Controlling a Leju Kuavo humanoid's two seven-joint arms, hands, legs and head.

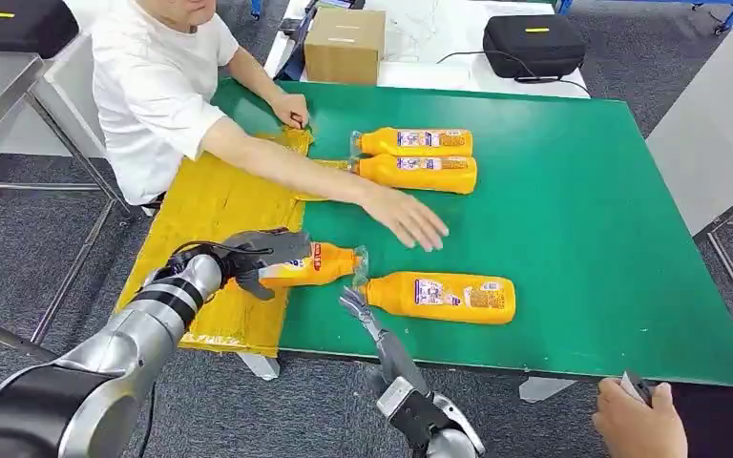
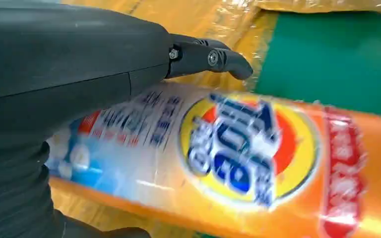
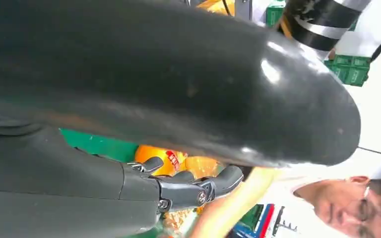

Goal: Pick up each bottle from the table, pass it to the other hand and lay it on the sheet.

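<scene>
My left hand (image 1: pixel 260 260) grips an orange bottle (image 1: pixel 320 264) by its base end, level over the edge of the yellow sheet (image 1: pixel 212 205), with the cap pointing right. In the left wrist view the bottle's label (image 2: pixel 248 158) lies under my fingers (image 2: pixel 213 57). My right hand (image 1: pixel 361 310) is open at the table's front edge, fingers stretched toward the cap of a second bottle (image 1: pixel 444 297) lying on the green table (image 1: pixel 592 219). Two more bottles (image 1: pixel 416 142) (image 1: pixel 422 174) lie side by side further back. The right wrist view shows my hand (image 3: pixel 178 191) holding nothing, near an orange bottle (image 3: pixel 154 154).
A person in a white shirt sits at the far left, one hand (image 1: pixel 406 218) reaching across the table above my bottle, the other on the sheet's far corner (image 1: pixel 291 110). Another person's hand (image 1: pixel 635 420) is at the front right. A cardboard box (image 1: pixel 344 43) and a black case (image 1: pixel 533 43) stand behind.
</scene>
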